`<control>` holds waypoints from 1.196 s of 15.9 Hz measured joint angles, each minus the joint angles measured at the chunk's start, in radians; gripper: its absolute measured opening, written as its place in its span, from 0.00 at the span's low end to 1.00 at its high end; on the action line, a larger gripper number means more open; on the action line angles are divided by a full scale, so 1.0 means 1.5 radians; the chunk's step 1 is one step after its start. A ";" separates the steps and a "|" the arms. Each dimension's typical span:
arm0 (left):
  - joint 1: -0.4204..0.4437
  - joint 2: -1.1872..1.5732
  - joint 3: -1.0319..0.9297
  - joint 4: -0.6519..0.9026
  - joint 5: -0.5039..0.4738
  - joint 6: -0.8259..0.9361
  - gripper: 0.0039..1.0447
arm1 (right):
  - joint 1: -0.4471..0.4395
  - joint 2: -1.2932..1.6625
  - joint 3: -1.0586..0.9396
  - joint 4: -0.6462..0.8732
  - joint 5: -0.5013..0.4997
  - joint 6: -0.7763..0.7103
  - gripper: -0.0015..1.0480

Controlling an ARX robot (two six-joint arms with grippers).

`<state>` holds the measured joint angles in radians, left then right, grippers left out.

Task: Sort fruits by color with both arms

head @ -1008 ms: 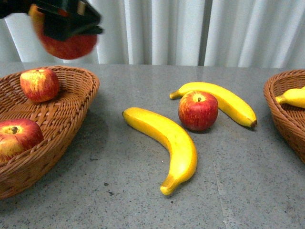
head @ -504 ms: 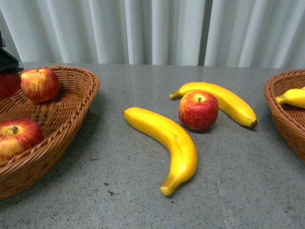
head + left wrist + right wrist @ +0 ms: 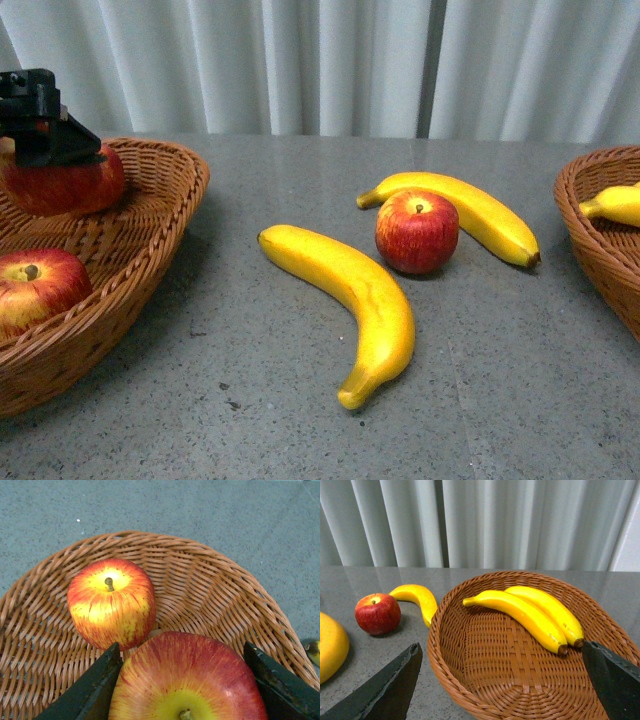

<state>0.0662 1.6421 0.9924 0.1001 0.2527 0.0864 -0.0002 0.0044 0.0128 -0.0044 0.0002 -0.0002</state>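
Note:
My left gripper (image 3: 40, 130) is shut on a red apple (image 3: 55, 190) and holds it low in the left wicker basket (image 3: 150, 230). In the left wrist view the held apple (image 3: 187, 680) sits between the black fingers (image 3: 95, 690), right next to another apple (image 3: 111, 602) resting in the basket. A third apple (image 3: 35, 290) lies at the basket's near end. A red apple (image 3: 416, 232) and two bananas (image 3: 350, 300) (image 3: 460, 212) lie on the table. My right gripper (image 3: 500, 650) is open above the right basket (image 3: 440, 645), which holds two bananas (image 3: 520, 610).
The grey table (image 3: 250, 400) carries both baskets at its sides; the right basket (image 3: 600, 230) shows at the front view's right edge with a banana (image 3: 615, 203) in it. A white curtain (image 3: 330, 60) hangs behind the table.
My left gripper with the apple has gone from high above the left basket's far rim, leftward nearly out of view, then back rightward in front of the far apple. The table fruits have not moved.

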 joint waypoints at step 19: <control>-0.367 0.201 0.224 -0.075 0.009 0.180 0.94 | 0.000 0.000 0.000 0.000 0.000 0.000 0.94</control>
<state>-0.4847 1.9430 1.3281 -0.0124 0.2657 0.3565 -0.0002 0.0044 0.0128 -0.0044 0.0002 -0.0002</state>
